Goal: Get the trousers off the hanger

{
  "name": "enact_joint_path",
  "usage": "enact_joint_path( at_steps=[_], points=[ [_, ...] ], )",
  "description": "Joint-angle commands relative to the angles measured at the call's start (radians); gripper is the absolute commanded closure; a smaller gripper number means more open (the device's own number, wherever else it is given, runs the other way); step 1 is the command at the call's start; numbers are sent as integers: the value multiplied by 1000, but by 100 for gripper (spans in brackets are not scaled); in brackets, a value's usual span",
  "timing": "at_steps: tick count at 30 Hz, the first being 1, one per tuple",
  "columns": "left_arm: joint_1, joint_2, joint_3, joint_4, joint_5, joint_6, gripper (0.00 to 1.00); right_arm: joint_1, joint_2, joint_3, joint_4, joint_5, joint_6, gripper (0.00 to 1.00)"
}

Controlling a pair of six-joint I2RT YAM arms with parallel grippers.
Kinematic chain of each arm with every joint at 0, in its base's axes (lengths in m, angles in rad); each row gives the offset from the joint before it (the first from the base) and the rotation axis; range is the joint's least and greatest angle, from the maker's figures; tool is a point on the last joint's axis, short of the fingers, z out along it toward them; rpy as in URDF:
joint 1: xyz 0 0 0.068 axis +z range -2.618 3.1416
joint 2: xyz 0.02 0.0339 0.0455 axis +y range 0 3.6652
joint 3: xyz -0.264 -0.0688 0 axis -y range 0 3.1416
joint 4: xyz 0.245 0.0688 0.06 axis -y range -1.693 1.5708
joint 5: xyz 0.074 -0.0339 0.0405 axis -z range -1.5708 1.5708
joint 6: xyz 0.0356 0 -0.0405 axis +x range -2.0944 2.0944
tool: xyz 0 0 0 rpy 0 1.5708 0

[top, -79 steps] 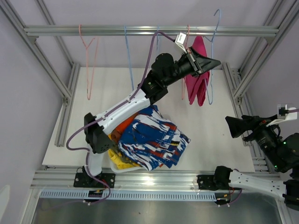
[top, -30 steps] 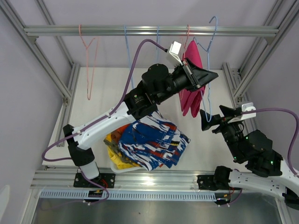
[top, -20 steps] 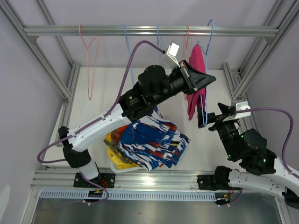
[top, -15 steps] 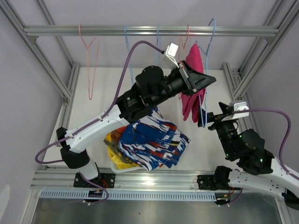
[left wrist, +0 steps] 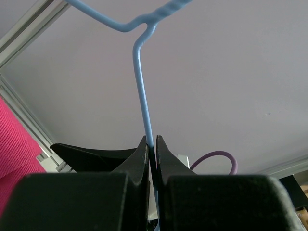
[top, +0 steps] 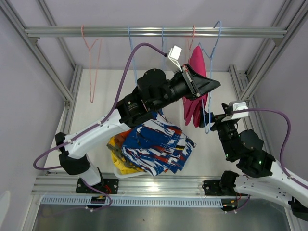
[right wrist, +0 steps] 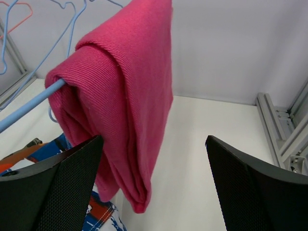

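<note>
Pink trousers (right wrist: 125, 96) hang lengthwise-down off blue hanger (left wrist: 142, 72), just ahead of right gripper (right wrist: 154, 144), jaws spread wide; left gripper (left wrist: 150, 149) pinches the hanger wire.

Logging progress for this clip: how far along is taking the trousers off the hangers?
Done: a pile of folded trousers lies on the table, the blue-white-red patterned pair on top. In hand: the left tool pinches the blue wire hanger; the open right tool flanks the magenta pink folded trousers draped over it. Left: pulling that last pair off.
</note>
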Motion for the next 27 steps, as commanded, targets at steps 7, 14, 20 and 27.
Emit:
enact_joint_path(
  at_steps=[7, 14, 20, 27],
  points=[
    [-15, -108, -7, 187, 5, 42, 100, -11, -9, -8, 31, -35, 29, 9],
    [-33, -172, -93, 230, 7, 43, 99, -19, -12, -19, 45, -24, 17, 8],
    [-59, -220, -147, 242, 10, 45, 100, -43, 14, -35, 105, -30, 1, 9],
    [-71, -273, -216, 246, 10, 34, 100, -81, 62, -54, 146, -61, 10, 21]
  ],
)
